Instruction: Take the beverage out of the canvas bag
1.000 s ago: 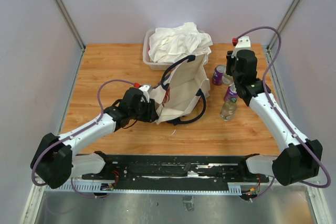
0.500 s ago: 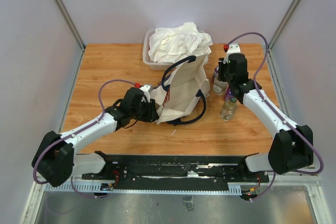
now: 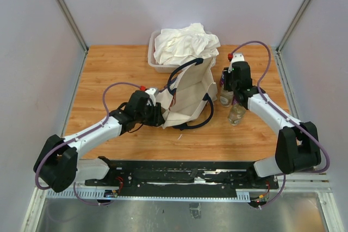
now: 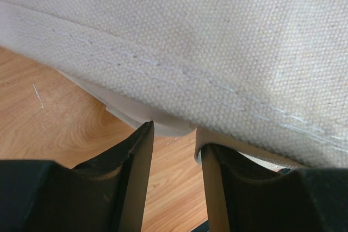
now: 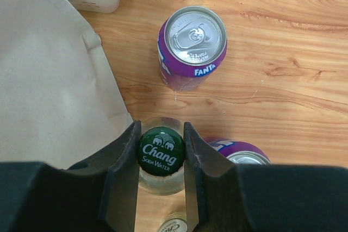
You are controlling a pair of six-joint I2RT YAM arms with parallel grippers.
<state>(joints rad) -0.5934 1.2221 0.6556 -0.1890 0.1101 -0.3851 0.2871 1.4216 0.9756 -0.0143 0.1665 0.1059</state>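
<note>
The cream canvas bag [image 3: 187, 93] with navy handles stands mid-table, mouth up; its weave fills the left wrist view [image 4: 217, 42]. My left gripper [image 3: 162, 115] is at the bag's lower left corner. Its jaws [image 4: 174, 131] stand apart, with the bag's hem resting on the fingertips. My right gripper [image 3: 228, 94] is just right of the bag and shut on the green cap of a clear Chang soda water bottle [image 5: 162, 153]. The bottle [image 3: 225, 100] stands upright beside the bag; I cannot tell whether it touches the table.
A purple Fanta can [image 5: 192, 47] stands beyond the bottle. A second purple can [image 5: 242, 153] and another bottle [image 3: 236, 113] are close on the right. A clear tub [image 3: 152, 58] heaped with white cloth stands behind the bag.
My right gripper has moved down and slightly left and nearer, beside the bag, with the bottle showing under it. The left arm has not moved.
</note>
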